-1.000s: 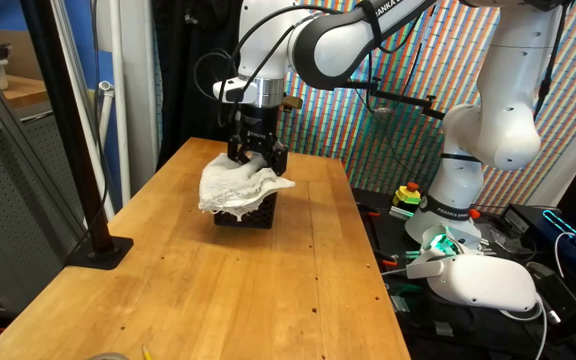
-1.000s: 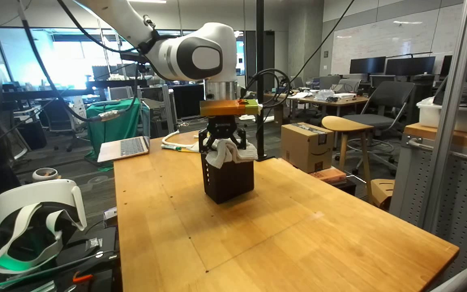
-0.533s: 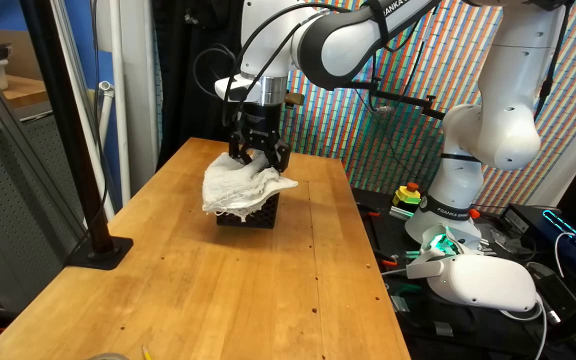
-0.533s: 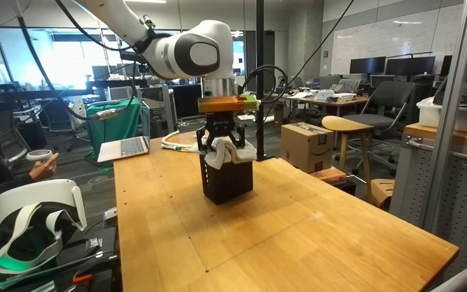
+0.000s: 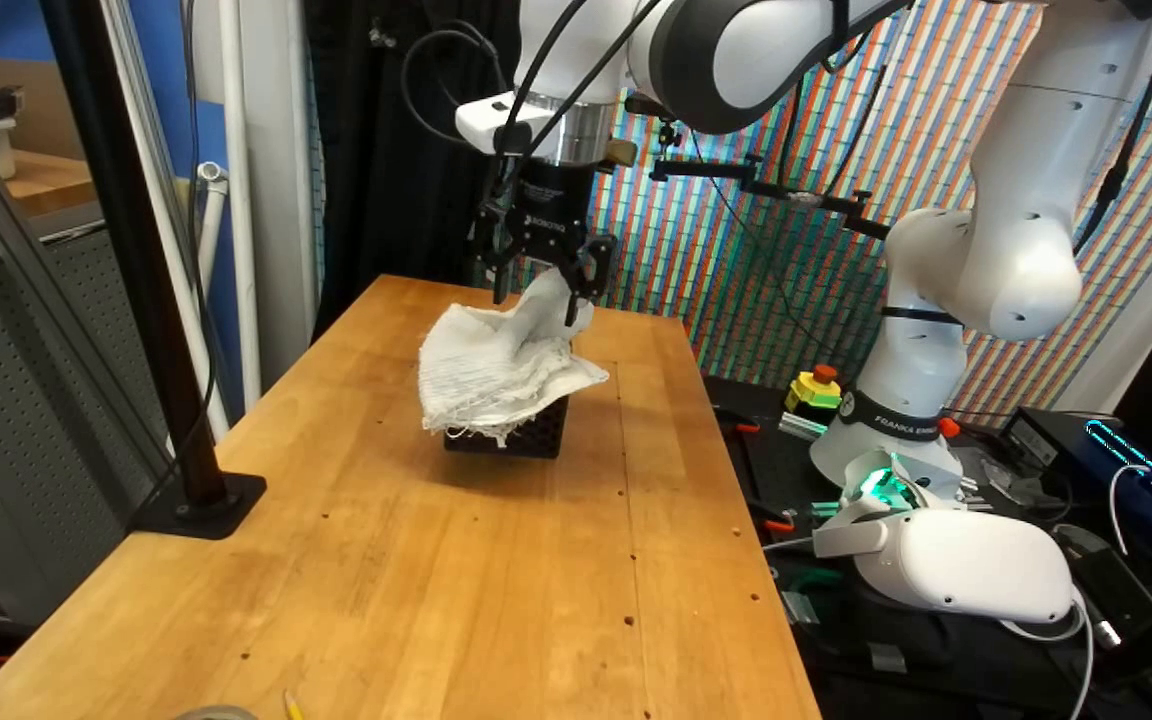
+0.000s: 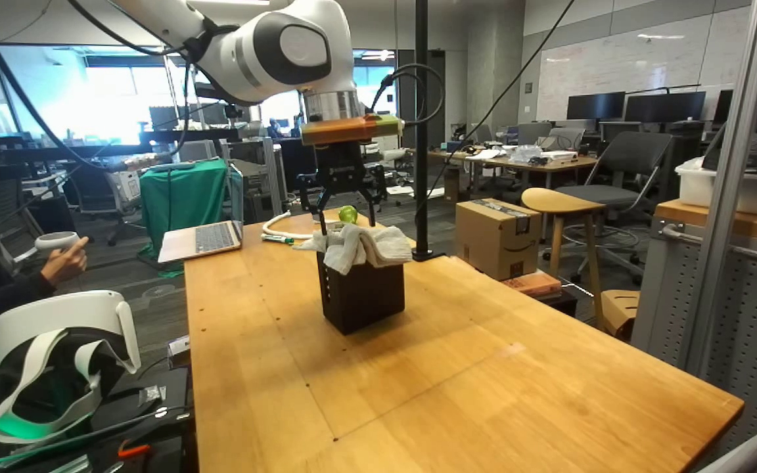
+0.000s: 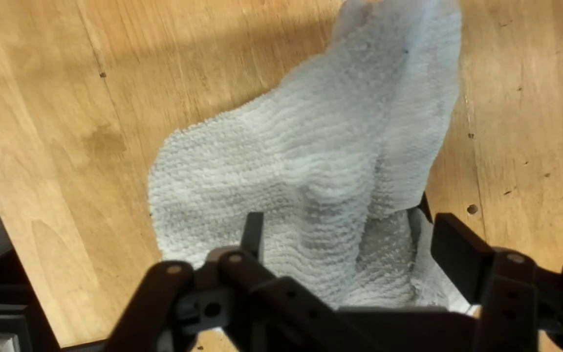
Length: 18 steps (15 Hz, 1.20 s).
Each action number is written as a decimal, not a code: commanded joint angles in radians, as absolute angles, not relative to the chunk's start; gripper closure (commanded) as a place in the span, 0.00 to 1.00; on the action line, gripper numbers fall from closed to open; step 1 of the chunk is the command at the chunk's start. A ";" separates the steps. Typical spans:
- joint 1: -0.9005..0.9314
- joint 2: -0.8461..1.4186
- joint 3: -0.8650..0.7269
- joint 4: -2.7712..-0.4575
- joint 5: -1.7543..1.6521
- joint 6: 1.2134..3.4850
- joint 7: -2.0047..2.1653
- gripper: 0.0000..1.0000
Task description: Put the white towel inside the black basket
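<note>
White towel (image 5: 496, 365) lay over the black basket (image 6: 368, 299)
Above the basket, the end effector (image 5: 535, 309) hung, jaws apart.

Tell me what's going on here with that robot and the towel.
A Franka Panda arm has the job of putting a white towel inside a black basket. The towel lies draped over the basket's top with edges hanging outside, so it isn't fully in yet. The arm's jaws stand open over it, gripping nothing.

White towel (image 7: 306, 161), creased, narrowing toward the top edge, black fingers (image 7: 460, 259) parted below, one in front of the towel, wooden surface (image 7: 37, 142) on both sides, small dark holes (image 7: 472, 209) in it
</note>
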State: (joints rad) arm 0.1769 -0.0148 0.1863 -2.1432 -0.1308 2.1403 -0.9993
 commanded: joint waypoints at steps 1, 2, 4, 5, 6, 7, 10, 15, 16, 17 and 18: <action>0.184 -0.094 0.187 -2.177 -0.154 2.117 -0.980 0.00; 0.185 -0.105 0.186 -2.180 -0.151 2.117 -0.981 0.00; 0.187 -0.124 0.185 -2.178 -0.149 2.119 -0.979 0.25; 0.189 -0.133 0.185 -2.171 -0.149 2.120 -0.980 0.25; 0.190 -0.139 0.186 -2.165 -0.152 2.119 -0.980 0.30; 0.193 -0.144 0.187 -2.158 -0.154 2.115 -0.981 0.38; 0.196 -0.146 0.183 -2.152 -0.153 2.119 -0.987 0.63; 0.196 -0.116 0.174 -2.147 -0.124 2.131 -1.020 0.87; 0.195 -0.107 0.173 -2.144 -0.122 2.131 -1.025 0.89; 0.193 -0.095 0.171 -2.141 -0.119 2.134 -1.030 0.88; 0.193 -0.082 0.170 -2.138 -0.116 2.137 -1.036 0.85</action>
